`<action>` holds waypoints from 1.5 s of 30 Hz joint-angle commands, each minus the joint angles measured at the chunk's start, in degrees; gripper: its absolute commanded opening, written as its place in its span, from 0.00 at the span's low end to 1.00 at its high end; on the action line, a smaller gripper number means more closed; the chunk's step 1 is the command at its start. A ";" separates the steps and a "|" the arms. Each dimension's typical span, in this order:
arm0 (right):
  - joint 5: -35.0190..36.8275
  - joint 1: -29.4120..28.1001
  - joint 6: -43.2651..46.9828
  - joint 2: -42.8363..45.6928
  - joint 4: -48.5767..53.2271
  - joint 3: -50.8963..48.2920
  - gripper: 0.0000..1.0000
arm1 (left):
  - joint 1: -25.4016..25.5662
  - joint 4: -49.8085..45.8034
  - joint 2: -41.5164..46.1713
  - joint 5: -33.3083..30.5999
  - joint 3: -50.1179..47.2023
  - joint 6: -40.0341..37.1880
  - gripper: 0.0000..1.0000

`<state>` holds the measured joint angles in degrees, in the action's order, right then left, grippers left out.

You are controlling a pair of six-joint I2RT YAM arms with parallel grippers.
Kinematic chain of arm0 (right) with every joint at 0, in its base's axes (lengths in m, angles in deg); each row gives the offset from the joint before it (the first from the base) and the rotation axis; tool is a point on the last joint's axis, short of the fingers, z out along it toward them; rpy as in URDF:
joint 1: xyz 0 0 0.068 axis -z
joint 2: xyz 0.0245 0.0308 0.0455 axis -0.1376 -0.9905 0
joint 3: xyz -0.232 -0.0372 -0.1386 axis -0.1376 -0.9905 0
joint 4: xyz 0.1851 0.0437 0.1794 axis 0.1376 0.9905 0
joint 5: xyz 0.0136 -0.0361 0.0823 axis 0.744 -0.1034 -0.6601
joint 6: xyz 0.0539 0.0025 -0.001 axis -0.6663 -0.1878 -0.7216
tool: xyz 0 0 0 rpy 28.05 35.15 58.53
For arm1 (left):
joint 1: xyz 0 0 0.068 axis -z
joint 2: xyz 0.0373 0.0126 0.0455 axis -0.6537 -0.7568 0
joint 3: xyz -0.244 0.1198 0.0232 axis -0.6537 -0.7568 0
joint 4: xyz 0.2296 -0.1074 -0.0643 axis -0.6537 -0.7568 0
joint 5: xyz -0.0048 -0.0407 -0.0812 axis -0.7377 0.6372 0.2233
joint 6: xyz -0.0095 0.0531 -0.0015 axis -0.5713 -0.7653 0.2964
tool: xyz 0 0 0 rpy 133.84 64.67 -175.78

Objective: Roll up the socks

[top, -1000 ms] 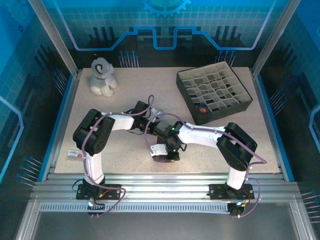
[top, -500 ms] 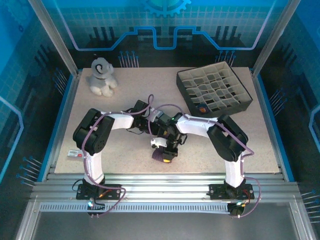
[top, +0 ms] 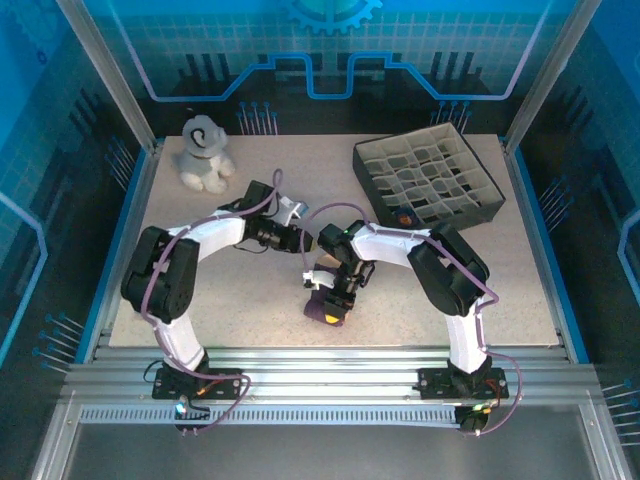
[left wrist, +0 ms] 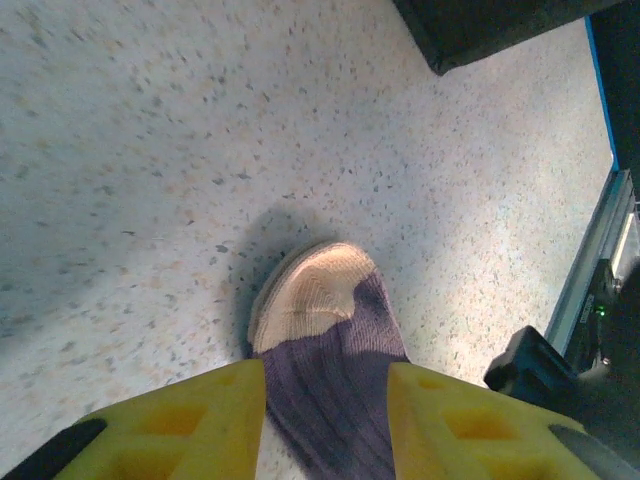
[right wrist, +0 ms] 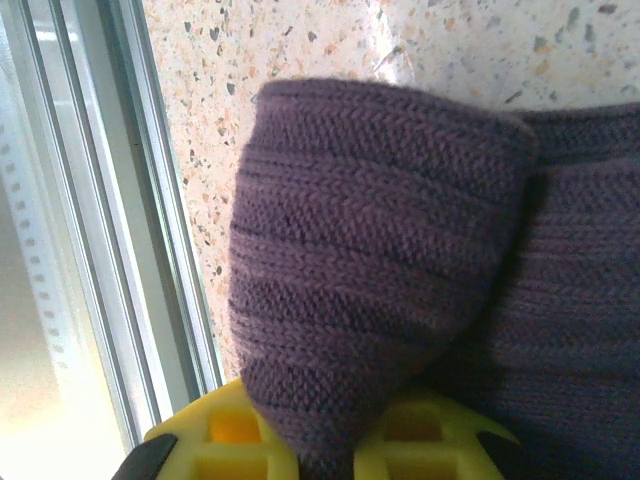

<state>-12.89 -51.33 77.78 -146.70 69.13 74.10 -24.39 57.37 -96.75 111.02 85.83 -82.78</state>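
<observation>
While the right gripper (right wrist: 320, 440) clamped a fold of purple knit tight between its yellow fingers (right wrist: 185, 445), the socks (top: 326, 310) sat bunched on the table (top: 520, 290), well in front of the box (top: 450, 226) and off to its left. That clenched hold looked to me like a way to stop the bundle springing open, with the fabric doubled over the jaws.

And the left gripper (left wrist: 325, 400) was right there too, on the side of the bundle nearer the box! Its fingers (left wrist: 180, 420) hung part open above the sock's purple foot, and the tan toe (left wrist: 305, 295) poked out past the tips, with a shadow under it, so it seemed raised a little off the table. Those fingers were clear of the knit. My guess was that the other arm was steadying the bundle while this one moved to take the toe end.

The count: two arms and two grippers, both at the socks. One box, split into many cells, with one small orange-and-dark thing (top: 405, 215) in a cell at its near left corner. One grey plush toy (top: 205, 155), well apart to the box's left. Of socks I could count one tan toe for certain; the second could not be picked out within the purple lump.
</observation>
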 commanded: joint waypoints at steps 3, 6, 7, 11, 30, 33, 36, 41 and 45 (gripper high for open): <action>10.00 0.62 -1.89 -4.56 0.49 -1.52 0.00 | -3.81 -1.23 8.54 -2.71 -2.57 -0.97 0.35; 10.63 0.69 -2.02 -5.07 0.83 -1.03 0.00 | -4.30 1.86 16.55 -5.29 -6.83 -1.54 0.37; 10.75 0.66 -2.07 -5.30 0.98 -0.85 0.00 | -4.30 3.01 19.05 -5.63 -8.30 -1.98 0.37; 11.16 0.84 -2.03 -6.79 2.10 0.53 0.00 | -3.89 7.28 30.30 -7.49 -15.60 -5.47 0.39; 9.34 3.38 0.29 -11.24 8.69 5.86 0.00 | 29.66 17.95 52.97 -27.20 -42.41 -35.09 0.50; 9.15 3.50 0.58 -11.87 9.54 6.46 0.00 | 33.58 18.41 48.80 -31.41 -42.10 -38.69 0.52; 9.32 3.59 0.78 -12.64 10.45 7.18 0.00 | 34.84 19.57 43.71 -33.01 -40.55 -40.53 0.52; 9.14 3.65 0.90 -12.84 10.79 7.52 0.00 | 35.32 23.58 36.60 -34.72 -38.40 -42.00 0.53; 9.06 3.69 0.87 -12.92 10.87 7.54 0.00 | 36.22 26.99 31.48 -37.14 -36.85 -42.75 0.53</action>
<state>-14.84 -48.73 78.32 -155.03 81.69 83.41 11.06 79.91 -63.09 76.66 46.75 -123.26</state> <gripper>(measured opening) 0.103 0.528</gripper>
